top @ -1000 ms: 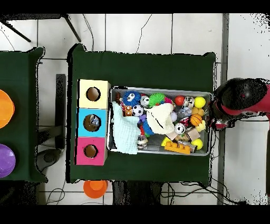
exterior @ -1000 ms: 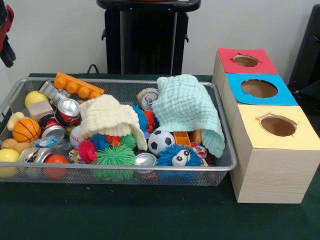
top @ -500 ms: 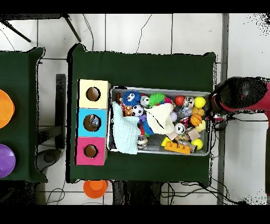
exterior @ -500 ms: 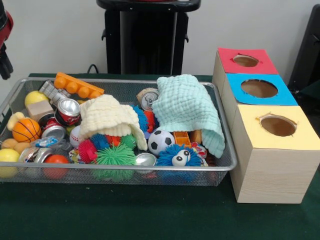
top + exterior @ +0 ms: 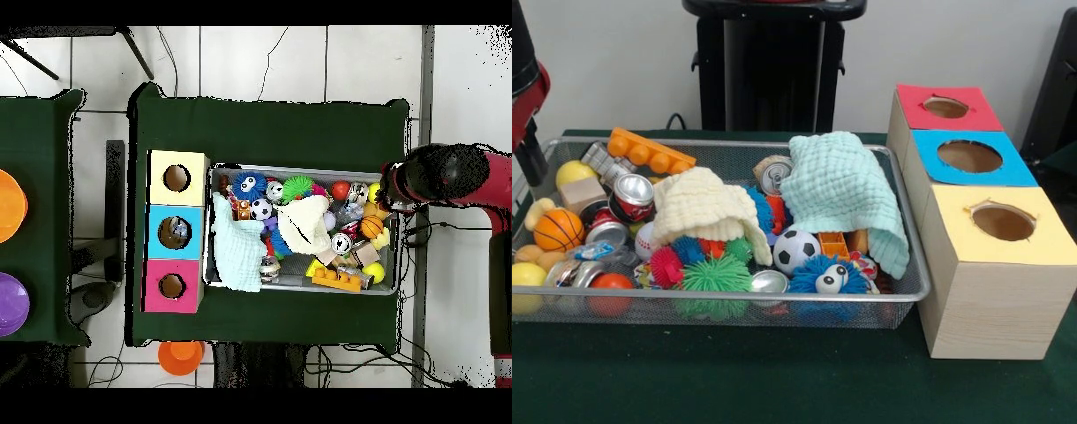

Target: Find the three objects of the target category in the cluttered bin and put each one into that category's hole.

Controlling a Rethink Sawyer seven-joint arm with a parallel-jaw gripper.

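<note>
My gripper (image 5: 530, 163), opening unreadable, hangs at the frame's left edge; the wire bin (image 5: 724, 146) and its yellow ball (image 5: 574, 171) lie just right.

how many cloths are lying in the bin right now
2. A cream cloth lies over the toys near the middle of the bin, and a mint cloth drapes over its end nearest the boxes. More could be buried underneath.

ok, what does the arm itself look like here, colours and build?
Red and black. In the overhead view the arm is a thick red link ending in a rounded black head. The front view shows only a red shell with black parts above and beneath at the picture's left edge. No cables or markings are readable.
</note>
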